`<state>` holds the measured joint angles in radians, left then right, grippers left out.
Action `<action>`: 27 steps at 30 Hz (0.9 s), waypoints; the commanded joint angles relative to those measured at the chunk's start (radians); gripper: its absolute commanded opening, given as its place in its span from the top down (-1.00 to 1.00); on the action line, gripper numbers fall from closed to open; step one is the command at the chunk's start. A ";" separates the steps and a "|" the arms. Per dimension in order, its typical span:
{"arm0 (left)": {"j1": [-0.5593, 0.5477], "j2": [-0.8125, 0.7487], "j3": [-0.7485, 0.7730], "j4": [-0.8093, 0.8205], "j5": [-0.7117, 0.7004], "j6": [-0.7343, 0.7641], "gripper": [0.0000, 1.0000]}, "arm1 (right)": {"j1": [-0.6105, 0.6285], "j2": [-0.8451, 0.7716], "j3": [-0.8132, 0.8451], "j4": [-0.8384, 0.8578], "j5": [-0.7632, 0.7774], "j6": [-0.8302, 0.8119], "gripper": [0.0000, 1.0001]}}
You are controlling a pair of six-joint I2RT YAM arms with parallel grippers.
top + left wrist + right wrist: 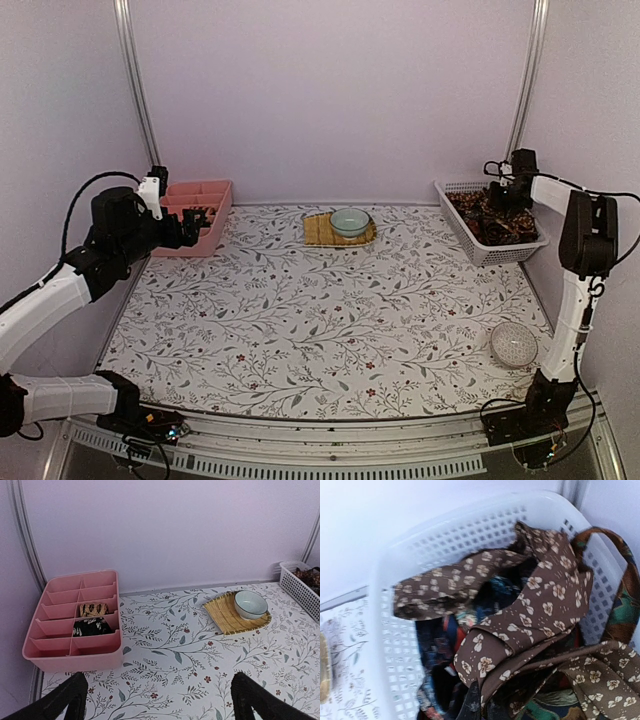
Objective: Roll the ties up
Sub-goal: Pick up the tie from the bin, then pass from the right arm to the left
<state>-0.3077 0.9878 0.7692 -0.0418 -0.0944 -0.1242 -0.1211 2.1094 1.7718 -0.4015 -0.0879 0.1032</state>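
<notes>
A heap of loose ties [500, 222] fills the white basket [462, 212] at the back right. In the right wrist view a brown tie with cream flowers [535, 605] lies on top of it. My right gripper [497, 190] is down in the basket, and its dark fingers [472, 705] are pinched together on an edge of that brown tie. Two rolled ties, one tan [93, 609] and one black [91, 626], sit in compartments of the pink divided tray [75, 652]. My left gripper [160, 707] is wide open and empty, above the table just in front of the tray [205, 240].
A pale green bowl [349, 221] stands on a yellowish woven mat [320, 233] at the back middle. A clear patterned dish [514, 343] sits at the front right. The table has a floral cloth [330, 320], with walls close on both sides.
</notes>
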 commanded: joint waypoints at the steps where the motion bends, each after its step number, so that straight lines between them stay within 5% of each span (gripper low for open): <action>1: 0.010 -0.014 -0.019 0.026 0.001 0.005 -1.00 | 0.017 -0.456 -0.021 0.057 -0.253 -0.003 1.00; 10: 0.010 -0.026 -0.024 0.036 0.009 0.011 -1.00 | 0.236 -0.668 -0.070 0.034 -0.574 -0.059 1.00; 17: 0.009 -0.040 -0.028 0.042 0.041 0.034 -1.00 | 0.429 -0.682 -0.053 -0.115 -0.783 -0.158 1.00; 27: -0.001 -0.015 -0.005 0.027 0.173 0.034 -1.00 | 0.464 -0.693 -0.144 -0.142 -0.787 -0.256 1.00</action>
<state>-0.3073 0.9600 0.7528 -0.0204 -0.0170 -0.0963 0.3355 1.3945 1.6428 -0.5163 -0.8356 -0.1093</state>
